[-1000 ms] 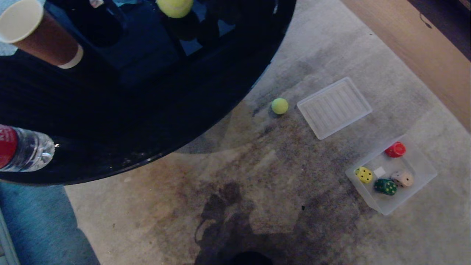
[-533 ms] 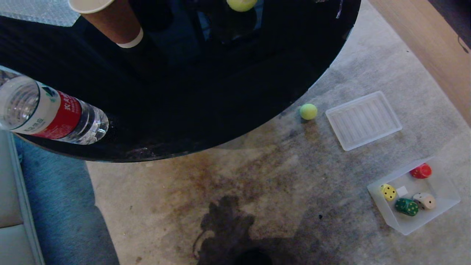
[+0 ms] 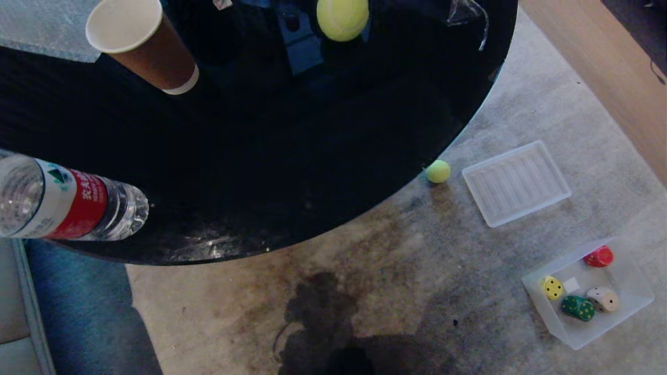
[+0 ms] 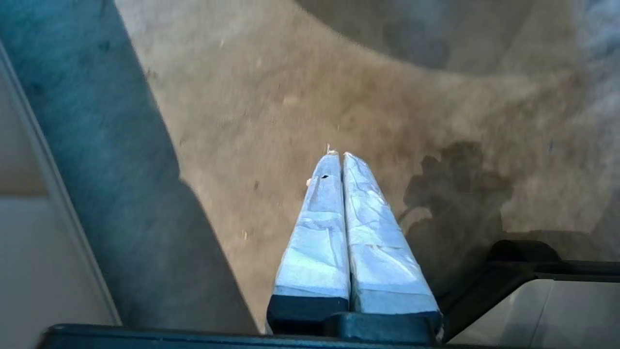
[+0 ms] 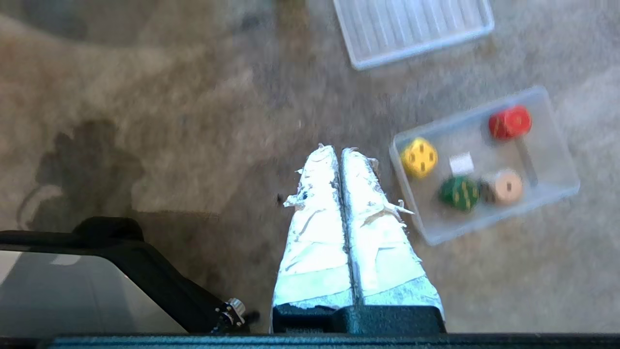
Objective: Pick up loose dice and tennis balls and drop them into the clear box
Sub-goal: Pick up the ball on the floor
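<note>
The clear box sits on the stained carpet, well away from the round black table, and it's already got four dice in it: the yellow die near one short wall, the dark green die right next to the beige die (those two look like they're touching), and the red die off by itself toward the far corner. There's a little white sticker on the box floor between the yellow die and the others.

One tennis ball is loose on the carpet, right at the table's edge, just beside the flat ribbed lid, which lies on the carpet near the box but not touching it. The other tennis ball is up on the tabletop well in from the rim.

Also on the table: a brown paper cup and a water bottle with a red label standing close to the near rim.

Neither arm shows in the head view. From the wrist cams, the left gripper hangs over bare carpet with its taped fingers pressed together, nothing in them. The right gripper is the same deal, fingers together and empty, hovering over carpet just beside the box.
</note>
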{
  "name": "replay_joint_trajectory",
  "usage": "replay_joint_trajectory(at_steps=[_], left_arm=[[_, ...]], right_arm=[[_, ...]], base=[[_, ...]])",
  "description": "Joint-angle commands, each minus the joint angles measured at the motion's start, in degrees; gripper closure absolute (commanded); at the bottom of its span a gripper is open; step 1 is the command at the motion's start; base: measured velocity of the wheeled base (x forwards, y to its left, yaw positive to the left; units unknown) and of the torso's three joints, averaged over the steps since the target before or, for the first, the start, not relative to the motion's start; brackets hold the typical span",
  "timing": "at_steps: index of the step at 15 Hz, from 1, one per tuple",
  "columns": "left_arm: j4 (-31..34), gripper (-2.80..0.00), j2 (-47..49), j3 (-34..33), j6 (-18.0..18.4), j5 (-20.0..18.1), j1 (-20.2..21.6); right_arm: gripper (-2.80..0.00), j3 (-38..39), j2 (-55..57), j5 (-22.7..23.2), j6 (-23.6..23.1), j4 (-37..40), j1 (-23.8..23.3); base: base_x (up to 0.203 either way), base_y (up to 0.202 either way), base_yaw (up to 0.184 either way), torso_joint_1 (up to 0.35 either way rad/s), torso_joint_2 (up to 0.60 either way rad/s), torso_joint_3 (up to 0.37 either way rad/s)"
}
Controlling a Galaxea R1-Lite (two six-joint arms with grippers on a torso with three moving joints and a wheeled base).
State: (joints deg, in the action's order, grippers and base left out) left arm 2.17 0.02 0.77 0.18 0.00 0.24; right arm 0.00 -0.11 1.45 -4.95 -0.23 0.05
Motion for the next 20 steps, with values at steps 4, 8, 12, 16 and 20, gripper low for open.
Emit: replay_joint_trajectory(at_steps=[4,8,12,16,20], left_arm=[[0.0,0.00,0.0,0.0,-0.1,0.0,0.0],[0.0,0.00,0.0,-0.1,0.0,0.0,0.0],[0.0,0.00,0.0,-0.1,0.0,0.0,0.0],[0.0,0.00,0.0,0.0,-0.1,0.0,0.0],[0.0,0.00,0.0,0.0,-0.1,0.0,0.0]], right_arm=[[0.00,0.1,0.1,0.0,-0.1,0.0,0.0],[0.00,0.1,0.1,0.0,0.0,0.0,0.0],[0.00,0.0,0.1,0.1,-0.2,0.1,0.0],[0.00,0.1,0.1,0.0,0.7,0.0,0.0],[0.00,0.1,0.1,0.0,0.7,0.0,0.0]], base=[[0.180,0.000,0.000,0.004,0.01,0.006],[0.137,0.000,0.000,0.003,0.00,-0.002],[0.000,0.000,0.000,0.000,0.00,0.000],[0.000,0.000,0.000,-0.001,0.00,-0.028],[0.000,0.000,0.000,0.001,0.00,-0.164]])
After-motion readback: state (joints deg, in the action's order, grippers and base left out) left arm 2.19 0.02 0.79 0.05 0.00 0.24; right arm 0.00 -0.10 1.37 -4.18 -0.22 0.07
